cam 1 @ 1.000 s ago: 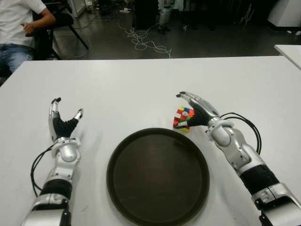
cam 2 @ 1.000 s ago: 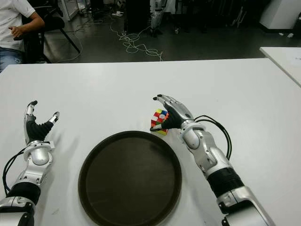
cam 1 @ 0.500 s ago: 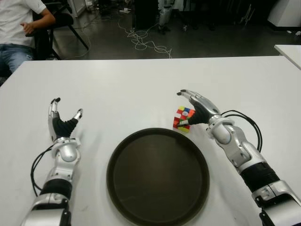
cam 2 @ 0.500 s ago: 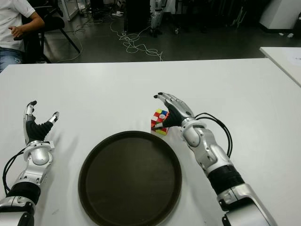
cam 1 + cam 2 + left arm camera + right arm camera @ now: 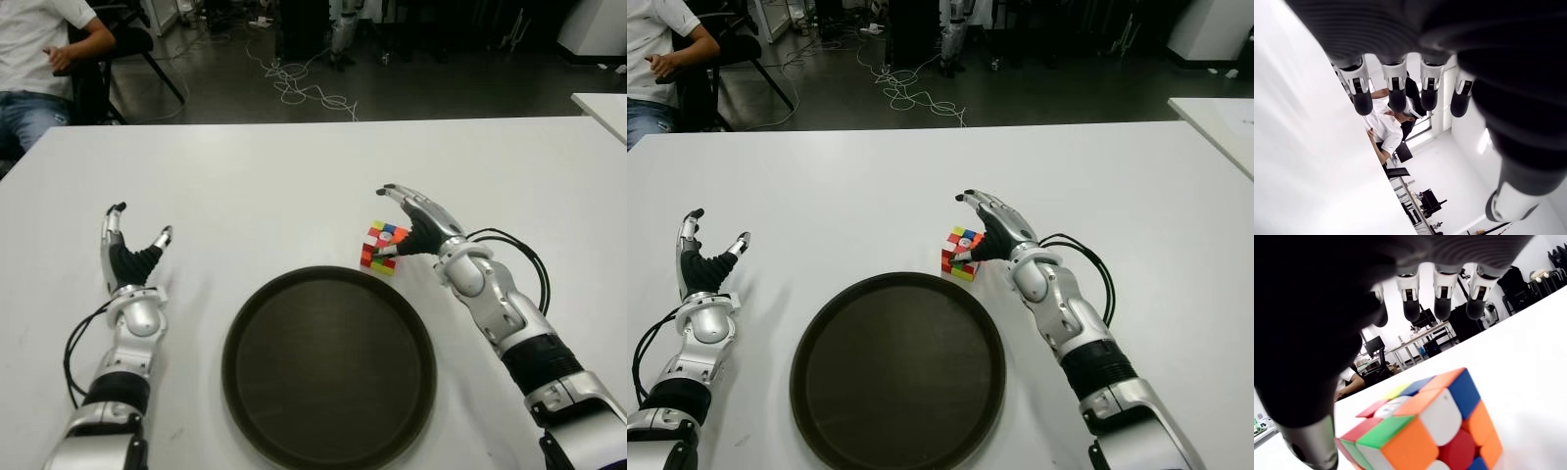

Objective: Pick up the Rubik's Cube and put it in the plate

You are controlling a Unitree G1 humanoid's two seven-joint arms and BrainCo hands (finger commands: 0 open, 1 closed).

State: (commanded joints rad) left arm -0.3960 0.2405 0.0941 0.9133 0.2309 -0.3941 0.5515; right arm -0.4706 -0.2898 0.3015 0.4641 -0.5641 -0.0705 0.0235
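right arm stretched forward and inward, right hand (image 5: 416, 223) palm-down with fingers (image 5: 1442, 298) extended and spread, thumb low, grasping nothing, left arm bent at the near left, left hand (image 5: 129, 257) upright, fingers (image 5: 1396, 90) straight, thumb apart

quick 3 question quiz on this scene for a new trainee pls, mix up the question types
1. True or false: the cube already lies in the plate.
2. Which hand is at the cube? A) left hand B) right hand
3. Fill in: the cube sits on the table just beyond the plate's ____ rim.

Key
1. False; it sits on the table outside the rim.
2. B; its fingers are spread over the cube, not closed on it. The left hand shows open, left of the plate.
3. Far right.
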